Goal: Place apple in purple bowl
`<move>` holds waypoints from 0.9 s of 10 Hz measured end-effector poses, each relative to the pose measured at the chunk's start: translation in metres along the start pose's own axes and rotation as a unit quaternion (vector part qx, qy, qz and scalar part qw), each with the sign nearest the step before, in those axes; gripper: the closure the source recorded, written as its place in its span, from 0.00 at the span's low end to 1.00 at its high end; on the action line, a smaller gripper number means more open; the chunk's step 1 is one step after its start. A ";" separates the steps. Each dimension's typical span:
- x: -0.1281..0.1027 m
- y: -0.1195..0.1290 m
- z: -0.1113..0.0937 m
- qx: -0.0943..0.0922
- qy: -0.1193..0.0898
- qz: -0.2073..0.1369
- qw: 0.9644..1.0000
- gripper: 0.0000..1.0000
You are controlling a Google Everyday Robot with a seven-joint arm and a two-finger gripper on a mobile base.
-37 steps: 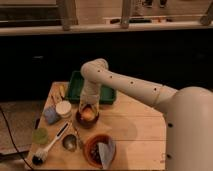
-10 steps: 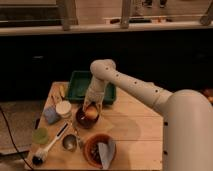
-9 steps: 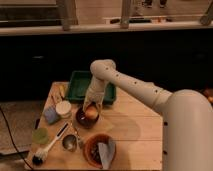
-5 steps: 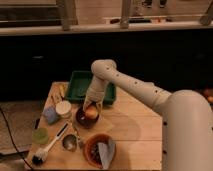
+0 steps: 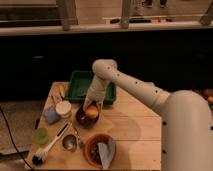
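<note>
The apple (image 5: 91, 113), small and orange-yellow, sits inside the dark purple bowl (image 5: 80, 119) on the wooden table, left of centre. My gripper (image 5: 93, 103) hangs just above the apple at the bowl's far right side, at the end of the white arm that reaches in from the right. The gripper hides the top of the apple, and I cannot tell whether it touches the fruit.
A green tray (image 5: 80, 86) stands behind the bowl. An orange-brown bowl with a grey-blue cloth (image 5: 99, 150) is near the front edge. A metal cup (image 5: 69, 143), a brush (image 5: 47, 148), a white tub (image 5: 63, 108) and a green lid (image 5: 40, 135) lie to the left.
The gripper has shifted a little right above the bowl. The apple stays in the bowl.
</note>
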 end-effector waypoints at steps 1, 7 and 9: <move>0.001 0.000 0.000 0.001 -0.002 -0.002 1.000 0.89; 0.005 0.002 -0.001 0.010 -0.006 -0.009 1.000 0.89; 0.006 0.003 -0.002 0.012 -0.008 -0.012 1.000 0.89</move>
